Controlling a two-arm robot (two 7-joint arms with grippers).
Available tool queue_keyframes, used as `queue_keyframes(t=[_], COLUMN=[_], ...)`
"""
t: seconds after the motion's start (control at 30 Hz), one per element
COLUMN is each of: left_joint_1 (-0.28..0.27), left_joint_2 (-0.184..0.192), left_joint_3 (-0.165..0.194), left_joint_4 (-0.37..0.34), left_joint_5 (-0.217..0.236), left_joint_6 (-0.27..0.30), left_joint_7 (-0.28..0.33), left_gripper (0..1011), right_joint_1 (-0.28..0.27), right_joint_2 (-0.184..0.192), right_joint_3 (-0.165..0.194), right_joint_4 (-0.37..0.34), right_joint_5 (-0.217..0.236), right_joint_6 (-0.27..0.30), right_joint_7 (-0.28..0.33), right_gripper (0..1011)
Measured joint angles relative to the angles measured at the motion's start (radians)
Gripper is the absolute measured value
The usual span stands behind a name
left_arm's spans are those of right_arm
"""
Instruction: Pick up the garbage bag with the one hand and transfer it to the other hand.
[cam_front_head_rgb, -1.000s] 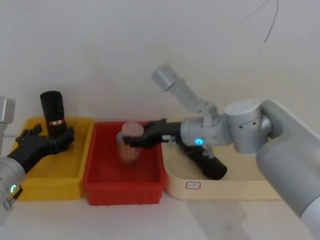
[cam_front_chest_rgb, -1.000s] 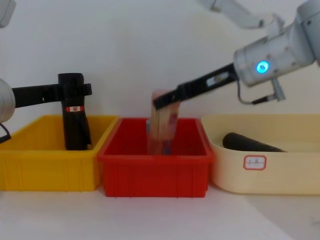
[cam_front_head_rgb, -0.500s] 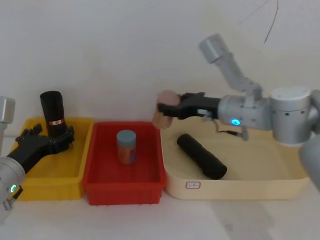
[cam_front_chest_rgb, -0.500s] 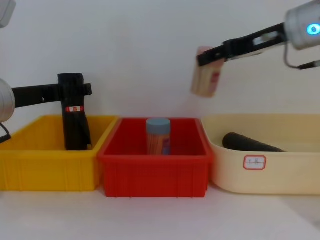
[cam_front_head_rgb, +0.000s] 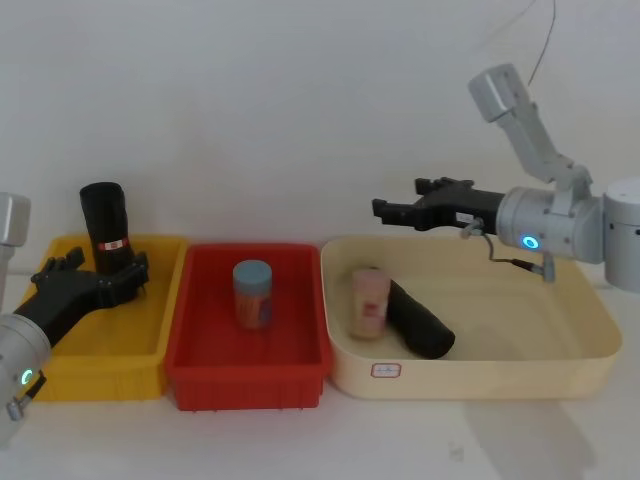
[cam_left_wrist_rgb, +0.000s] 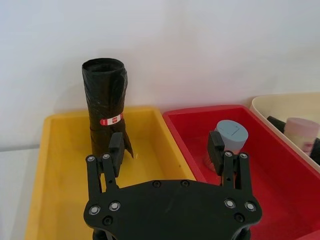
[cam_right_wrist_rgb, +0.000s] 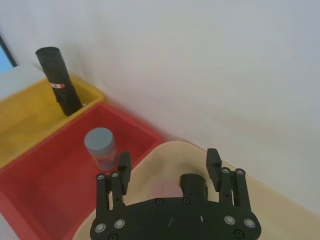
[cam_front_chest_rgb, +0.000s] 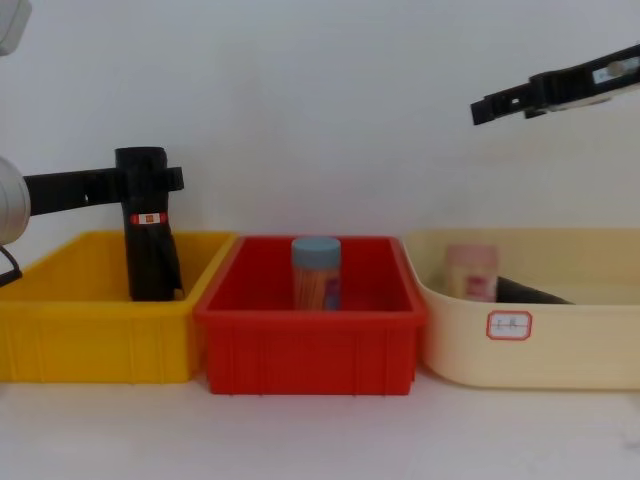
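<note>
Lying in the cream tray (cam_front_head_rgb: 590, 330), the garbage bag (cam_front_head_rgb: 420, 320) touches a pink canister (cam_front_head_rgb: 369, 303); small white label on the tray front (cam_front_chest_rgb: 510, 323), writing unreadable. Above it, right gripper (cam_front_head_rgb: 400, 211) spread open and empty, free space beneath. Left gripper (cam_left_wrist_rgb: 167, 150) open too, over the yellow bin (cam_front_head_rgb: 150, 350) near a red-banded black roll (cam_front_head_rgb: 106, 228); white wall behind.

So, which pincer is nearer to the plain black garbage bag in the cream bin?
Right. The right pincer hovers open above the cream bin holding the garbage bag; the left pincer is open over the yellow bin.
</note>
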Motion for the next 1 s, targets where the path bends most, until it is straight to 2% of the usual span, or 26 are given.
queue_keyframes(t=[0.17, 0.3, 0.57, 0.87, 1.0], left_joint_1=[0.0, 0.0, 0.0, 0.0, 0.0], left_joint_2=[0.0, 0.0, 0.0, 0.0, 0.0], left_joint_3=[0.0, 0.0, 0.0, 0.0, 0.0], left_joint_4=[0.0, 0.0, 0.0, 0.0, 0.0], left_joint_5=[0.0, 0.0, 0.0, 0.0, 0.0], left_joint_6=[0.0, 0.0, 0.0, 0.0, 0.0], left_joint_7=[0.0, 0.0, 0.0, 0.0, 0.0], left_gripper=[1002, 1001, 1002, 1002, 1002], right_joint_1=[-0.009, -0.02, -0.074, -0.222, -0.315], right_joint_2=[0.013, 0.014, 0.003, -0.031, -0.054], right_joint_3=[0.009, 0.016, 0.044, 0.083, 0.094], right_joint_4=[-0.009, -0.019, -0.051, -0.125, -0.163], right_joint_5=[0.004, 0.011, 0.038, 0.067, 0.073], right_joint_6=[0.002, -0.006, -0.064, -0.193, -0.271], right_joint_7=[-0.008, -0.014, -0.037, -0.101, -0.137], right_gripper=[1001, 999, 1000, 999, 1000])
